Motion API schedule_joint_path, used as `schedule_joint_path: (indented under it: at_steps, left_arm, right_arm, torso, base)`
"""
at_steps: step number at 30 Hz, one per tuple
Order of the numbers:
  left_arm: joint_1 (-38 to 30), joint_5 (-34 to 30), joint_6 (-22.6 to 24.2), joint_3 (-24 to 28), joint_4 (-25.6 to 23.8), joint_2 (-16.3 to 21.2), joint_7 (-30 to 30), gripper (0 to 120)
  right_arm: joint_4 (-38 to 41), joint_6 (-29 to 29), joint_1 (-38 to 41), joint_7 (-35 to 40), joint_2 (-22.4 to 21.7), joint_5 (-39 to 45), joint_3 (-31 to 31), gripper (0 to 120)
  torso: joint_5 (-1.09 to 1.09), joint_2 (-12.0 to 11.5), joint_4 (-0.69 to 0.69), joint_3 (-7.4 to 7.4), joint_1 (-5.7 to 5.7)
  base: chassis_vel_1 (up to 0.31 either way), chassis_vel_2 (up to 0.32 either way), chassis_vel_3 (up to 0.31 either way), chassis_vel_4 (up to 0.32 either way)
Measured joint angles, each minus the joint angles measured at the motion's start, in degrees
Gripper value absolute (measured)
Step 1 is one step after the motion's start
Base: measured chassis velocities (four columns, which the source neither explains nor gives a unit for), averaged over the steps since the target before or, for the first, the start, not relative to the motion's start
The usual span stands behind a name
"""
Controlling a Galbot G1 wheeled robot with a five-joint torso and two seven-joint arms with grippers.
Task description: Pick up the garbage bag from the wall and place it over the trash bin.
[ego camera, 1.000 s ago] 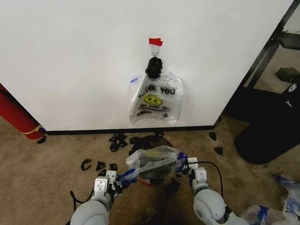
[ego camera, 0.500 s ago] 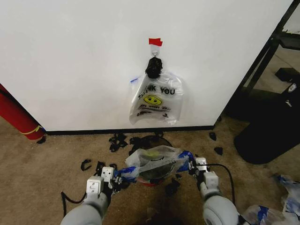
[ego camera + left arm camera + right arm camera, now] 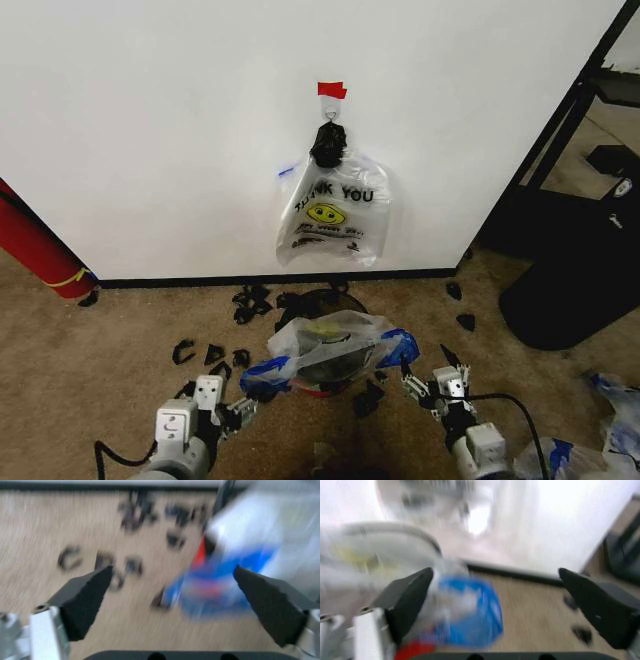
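The garbage bag (image 3: 330,345) lay draped over the trash bin (image 3: 325,368) on the carpeted floor (image 3: 100,350), just in front of the wall (image 3: 150,130). It was thin, crinkled and see-through, so the bin's dark mouth showed through the film, and a yellowish patch sat under the plastic near its top. Blue printed patches hung at both ends: one at the robot's left edge beside the left tool (image 3: 243,412), the other at the right edge near the right tool (image 3: 437,380). A strip of the bin's red base peeked out below the bag's lower edge.

Both tools were off the bag, each with its fingers spread apart and nothing between them. In the left wrist view the left tool (image 3: 175,588) had its dark fingers (image 3: 82,596) wide, the blue patch and the bin's red edge lying beyond them. In the right wrist view the right tool (image 3: 495,592) stood equally wide, with the blue patch ahead of the gap.

On the wall, red tape (image 3: 332,89) held a hook carrying a black knotted bundle (image 3: 328,145) and a clear "THANK YOU" bag (image 3: 333,215). Black scraps (image 3: 250,300) littered the carpet.
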Motion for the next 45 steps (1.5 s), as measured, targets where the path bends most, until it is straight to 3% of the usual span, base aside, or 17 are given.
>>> schedule_joint_path:
  at_steps: [1, 6, 9, 11, 15, 16, 17, 23, 26, 30, 35, 39, 45]
  left_arm:
    - [0.0, 0.0, 0.0, 0.0, 0.0, 0.0, 0.0, 98]
    - [-4.9, 1.7, -7.8, -1.3, 0.1, 0.1, 10.3, 100]
    - [-7.1, 2.4, -8.8, -1.9, 0.5, -0.4, 14.1, 100]
    - [-8.8, 2.3, -8.6, -1.5, 1.3, -0.3, 14.8, 100]
    - [-22.0, -5.8, -3.5, 3.1, 8.4, 1.8, 15.1, 100]
    - [-27.8, -9.6, -1.3, 5.3, 11.5, 2.8, 15.5, 100]
    - [-27.8, -9.6, -1.3, 5.3, 11.5, 2.8, 15.5, 100]
    - [-46.2, -16.0, 5.1, 17.9, 23.8, 3.4, 20.8, 100]
    - [-48.1, -16.5, 6.0, 19.4, 25.4, 3.0, 21.6, 100]
    - [-54.7, -18.3, 12.8, 23.9, 31.2, -0.1, 24.8, 98]
    - [-58.2, -16.5, 14.6, 26.9, 36.7, -3.3, 24.2, 96]
    - [-59.6, -16.7, 14.8, 28.2, 40.1, -5.4, 22.3, 88]
    - [-61.9, -17.7, 14.7, 29.4, 45.5, -8.1, 21.3, 64]
  right_arm:
    - [0.0, 0.0, 0.0, 0.0, 0.0, 0.0, 0.0, 97]
    - [-2.0, 11.1, 1.5, -4.8, 4.4, 1.4, 4.2, 100]
    - [-2.4, 13.5, 3.1, -5.8, 5.8, 2.3, 4.8, 100]
    - [-2.4, 14.4, 3.0, -6.0, 6.7, 2.5, 5.4, 100]
    - [0.1, 17.3, -1.6, -6.4, 11.1, 2.4, 9.9, 100]
    - [1.3, 18.1, -3.2, -6.5, 12.3, 3.4, 11.9, 100]
    - [1.3, 18.1, -3.2, -6.5, 12.3, 3.4, 11.9, 100]
    - [5.1, 23.5, -7.7, -10.6, 16.6, 12.8, 21.2, 100]
    - [5.6, 24.8, -8.8, -11.3, 17.3, 14.0, 22.4, 100]
    - [6.9, 30.6, -14.7, -14.6, 20.1, 15.5, 24.3, 100]
    - [6.6, 34.7, -16.3, -17.1, 22.7, 13.3, 23.7, 100]
    - [7.1, 35.2, -17.1, -17.4, 23.4, 13.2, 23.2, 100]
    - [8.4, 33.7, -17.0, -18.3, 23.8, 14.9, 21.3, 100]
  torso:
    - [0.0, 0.0, 0.0, 0.0, 0.0]
    - [0.0, 0.0, -0.05, 0.0, 0.0]
    - [0.02, 0.0, 0.09, 0.01, 0.0]
    - [0.03, 0.0, 0.1, 0.0, 0.0]
    - [0.0, 0.0, -0.04, 0.01, 0.01]
    - [-0.01, 0.0, -0.04, 0.01, 0.0]
    - [-0.01, 0.0, -0.04, 0.01, 0.0]
    - [0.01, 0.0, -0.04, 0.01, 0.01]
    - [0.0, 0.0, -0.02, 0.02, 0.01]
    - [-0.02, 0.0, -0.03, 0.01, 0.01]
    - [0.0, 0.0, -0.01, 0.01, 0.01]
    - [0.0, 0.0, -0.01, 0.01, 0.01]
    - [0.0, 0.0, -0.02, 0.01, 0.01]
  base:
    - [0.0, 0.0, 0.0, 0.0]
    - [0.0, 0.0, 0.0, 0.0]
    - [0.0, 0.0, 0.0, 0.0]
    - [0.0, 0.0, 0.0, 0.0]
    - [0.0, 0.0, 0.0, 0.0]
    - [0.0, 0.0, 0.0, 0.0]
    - [0.0, 0.0, 0.0, 0.0]
    - [0.0, 0.0, 0.0, 0.0]
    - [0.0, 0.0, 0.0, 0.0]
    - [0.0, 0.0, 0.0, 0.0]
    - [0.0, 0.0, 0.0, 0.0]
    - [0.0, 0.0, 0.0, 0.0]
    - [0.0, 0.0, 0.0, 0.0]
